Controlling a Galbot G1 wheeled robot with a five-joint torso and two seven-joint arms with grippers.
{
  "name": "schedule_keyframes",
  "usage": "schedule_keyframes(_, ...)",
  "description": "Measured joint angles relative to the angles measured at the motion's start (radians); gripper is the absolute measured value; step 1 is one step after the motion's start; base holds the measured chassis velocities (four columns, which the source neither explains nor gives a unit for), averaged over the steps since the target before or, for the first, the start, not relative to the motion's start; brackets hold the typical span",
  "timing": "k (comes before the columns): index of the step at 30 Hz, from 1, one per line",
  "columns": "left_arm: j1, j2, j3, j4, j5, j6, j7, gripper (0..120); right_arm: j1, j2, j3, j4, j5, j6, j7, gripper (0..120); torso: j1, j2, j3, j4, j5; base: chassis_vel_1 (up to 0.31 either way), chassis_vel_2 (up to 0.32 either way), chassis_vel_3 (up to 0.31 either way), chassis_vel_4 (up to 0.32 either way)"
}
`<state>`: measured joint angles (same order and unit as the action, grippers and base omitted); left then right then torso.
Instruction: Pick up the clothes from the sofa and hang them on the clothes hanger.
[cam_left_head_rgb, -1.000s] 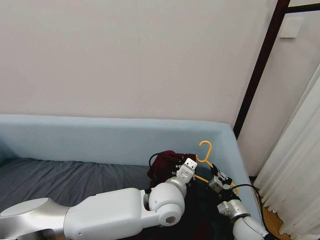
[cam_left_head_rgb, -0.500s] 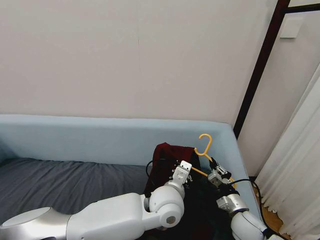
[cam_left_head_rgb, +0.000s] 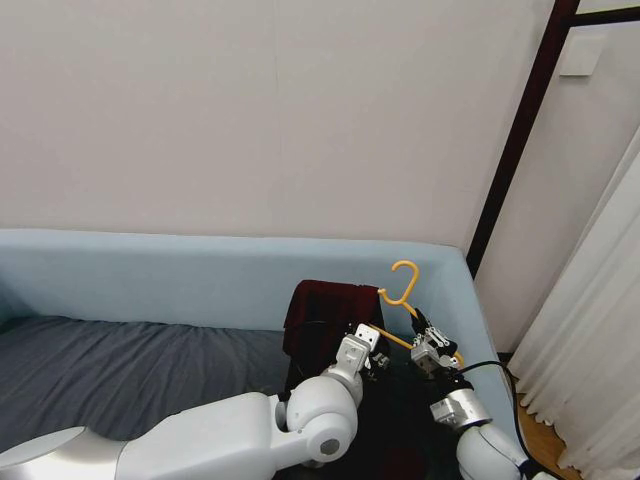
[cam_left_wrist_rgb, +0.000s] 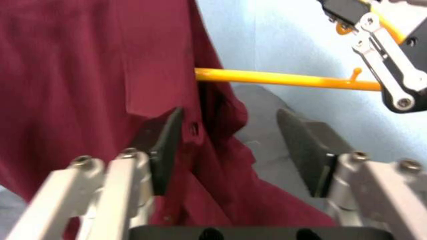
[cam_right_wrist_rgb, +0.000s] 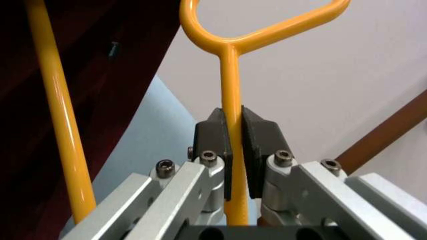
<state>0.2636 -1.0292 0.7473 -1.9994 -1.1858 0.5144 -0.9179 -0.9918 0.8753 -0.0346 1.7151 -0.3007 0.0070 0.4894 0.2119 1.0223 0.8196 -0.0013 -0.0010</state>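
Note:
A dark red garment (cam_left_head_rgb: 322, 308) hangs from one arm of a yellow hanger (cam_left_head_rgb: 404, 288), lifted over the sofa's right end. My right gripper (cam_left_head_rgb: 433, 350) is shut on the hanger's stem just below the hook; the right wrist view shows its pads (cam_right_wrist_rgb: 217, 136) clamped on the yellow stem (cam_right_wrist_rgb: 230, 100), with the garment (cam_right_wrist_rgb: 113, 60) beside it. My left gripper (cam_left_head_rgb: 362, 345) sits in front of the garment, at its right edge. In the left wrist view it (cam_left_wrist_rgb: 233, 150) is open, red cloth (cam_left_wrist_rgb: 100, 100) lying against one finger (cam_left_wrist_rgb: 165, 145), the yellow bar (cam_left_wrist_rgb: 280, 78) running beyond.
The light blue sofa back (cam_left_head_rgb: 180, 280) and grey seat (cam_left_head_rgb: 110, 365) stretch off to the left. A plain wall rises behind. A dark door frame (cam_left_head_rgb: 515, 150) and a white curtain (cam_left_head_rgb: 600, 350) stand close on the right.
The right gripper has raised the hanger and shifted it slightly left. The red garment has come up with it and now hangs spread from the hanger's arm. The left gripper stayed at about the same height and opened.

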Motion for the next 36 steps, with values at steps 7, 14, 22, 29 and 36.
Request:
schedule_keyframes(7, -0.027, 0.158, -0.094, -0.107, 0.043, -0.051, 0.201, 91, -0.017, 0.013, 0.010, 0.002, -0.028, 0.029, 0.004, 4, 0.000, 0.000, 0.000, 0.0001, -0.0001, 0.000, 0.000, 0.000, 0.000)
schedule_keyframes(14, -0.070, 0.366, -0.208, -0.131, 0.054, -0.195, 0.568, 100, -0.024, 0.006, 0.014, 0.007, -0.036, 0.037, 0.008, 4, 0.000, 0.000, 0.000, -0.0003, -0.0002, 0.000, 0.000, 0.000, 0.000)
schedule_keyframes(22, -0.297, 0.347, -0.106, 0.128, 0.093, -0.306, 0.942, 100, 0.000, 0.005, 0.001, 0.001, -0.042, 0.048, 0.008, 4, 0.000, 0.000, 0.000, -0.0003, -0.0001, 0.000, 0.000, 0.000, 0.000)
schedule_keyframes(29, -0.530, 0.265, 0.112, 0.457, 0.217, -0.455, 1.283, 100, 0.025, 0.009, -0.021, -0.015, -0.041, 0.058, 0.006, 4, 0.000, 0.000, 0.000, 0.0005, 0.0001, 0.000, 0.000, 0.000, 0.000)
schedule_keyframes(36, -0.581, 0.202, 0.152, 0.699, 0.217, -0.636, 1.677, 100, 0.027, 0.012, -0.024, -0.023, -0.069, 0.074, 0.006, 4, 0.000, 0.000, 0.000, -0.0003, 0.0000, 0.000, 0.000, 0.000, 0.000)
